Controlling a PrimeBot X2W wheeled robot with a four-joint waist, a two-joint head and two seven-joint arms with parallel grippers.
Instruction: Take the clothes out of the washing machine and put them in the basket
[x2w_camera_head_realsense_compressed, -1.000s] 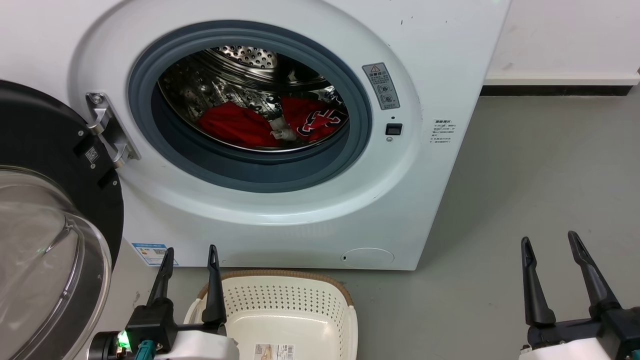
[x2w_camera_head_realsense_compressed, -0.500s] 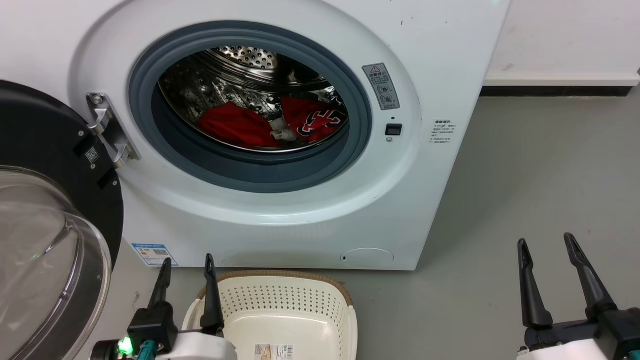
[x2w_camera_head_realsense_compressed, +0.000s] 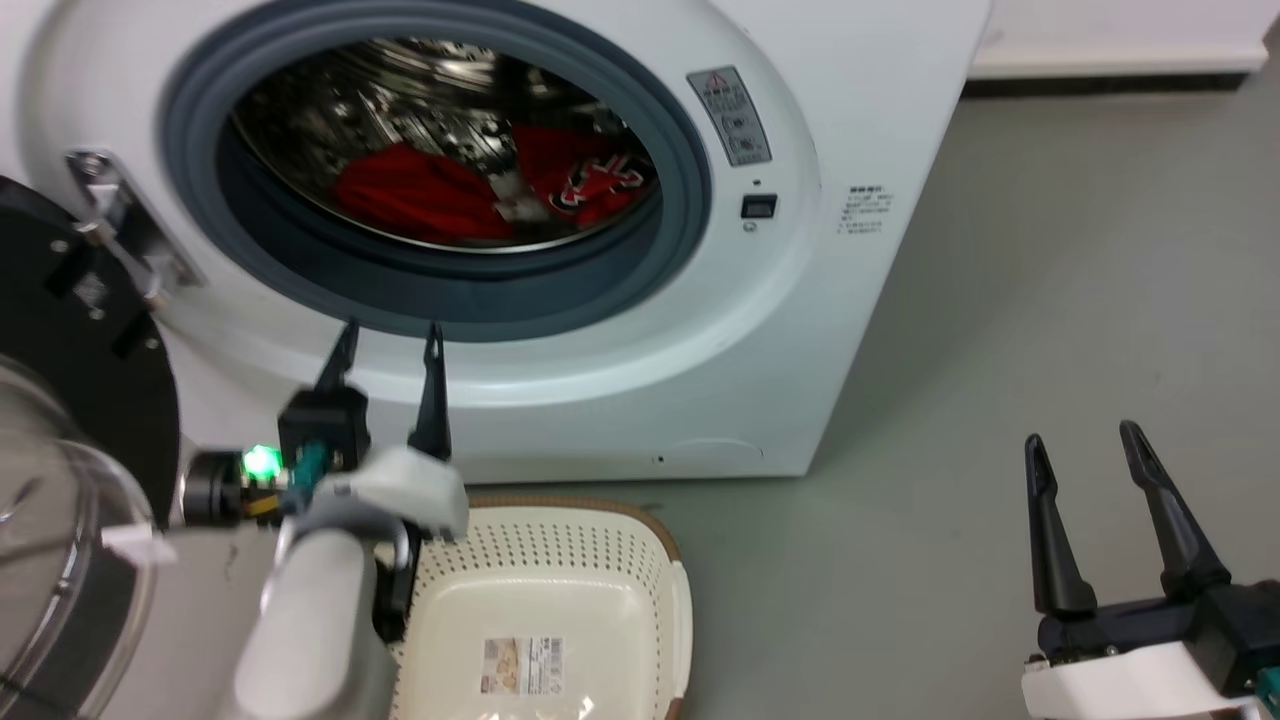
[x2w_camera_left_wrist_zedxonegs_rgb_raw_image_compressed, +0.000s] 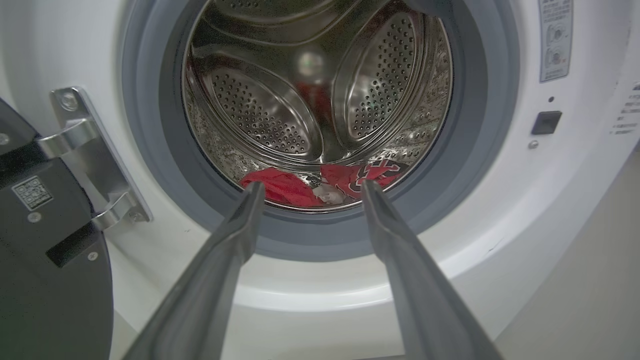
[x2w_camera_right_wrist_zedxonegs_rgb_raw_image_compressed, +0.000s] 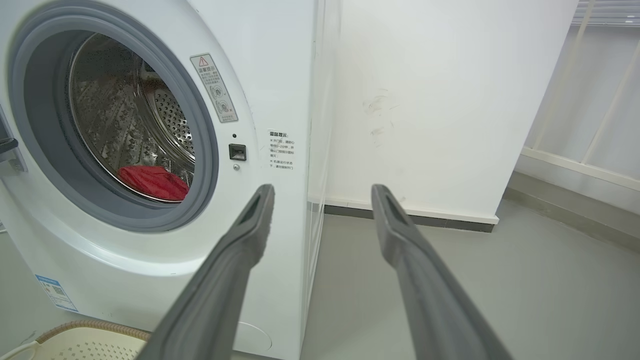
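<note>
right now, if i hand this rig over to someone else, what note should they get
The left gripper is open and empty, its fingers pointing at the drum from just outside the grey ring of the washing machine.
The right gripper is open and empty, low over the floor to the right of the machine.
The clothes lie at the bottom of the drum: the left garment and the numbered garment.
The door is open at the left. The basket sits on the floor before the machine, with no clothes in the part that shows.
Done: none out yet. Left: carry both into the basket.
</note>
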